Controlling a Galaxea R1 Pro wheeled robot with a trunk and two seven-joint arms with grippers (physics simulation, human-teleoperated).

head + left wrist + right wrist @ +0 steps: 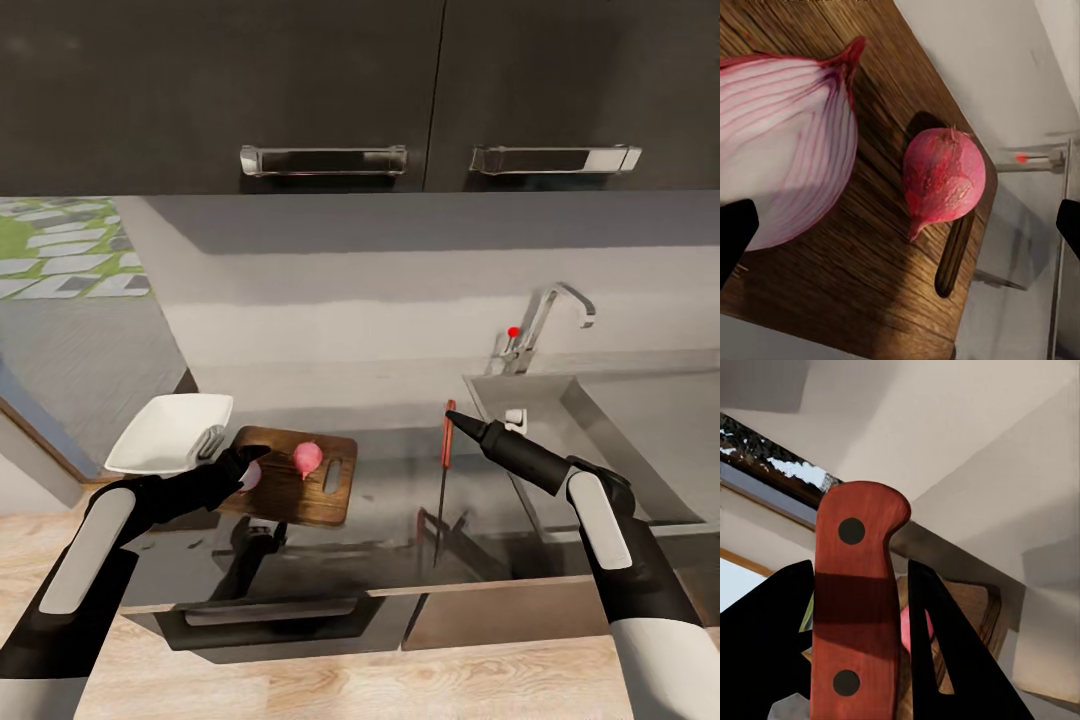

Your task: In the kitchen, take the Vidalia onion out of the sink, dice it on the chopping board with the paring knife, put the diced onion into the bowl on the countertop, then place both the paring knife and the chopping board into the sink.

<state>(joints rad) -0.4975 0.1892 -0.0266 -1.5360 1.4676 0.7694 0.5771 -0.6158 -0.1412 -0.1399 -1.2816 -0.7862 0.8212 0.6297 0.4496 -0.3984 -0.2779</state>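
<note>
Head view has the paring knife [446, 455] held upright in the right pincer [458, 420], red handle on top and dark blade pointing straight down at the glossy grey surface [390, 490], its long axis vertical, between the chopping board [300, 478] and the sink [600, 440]. Right wrist view adds the grip itself: both dark fingers [945, 660] closed against the sides of the riveted red handle.

On the board lie two onion pieces. A whole-looking pinkish half [307, 457] sits near the handle slot; left wrist view shows its tip pointing down and to the left. The other half [784, 142], cut face showing purple rings, lies between the spread, empty fingers of the left pincer [250, 470]; whether they touch it I cannot tell.

The white bowl [170, 432] sits just beside the board.
</note>
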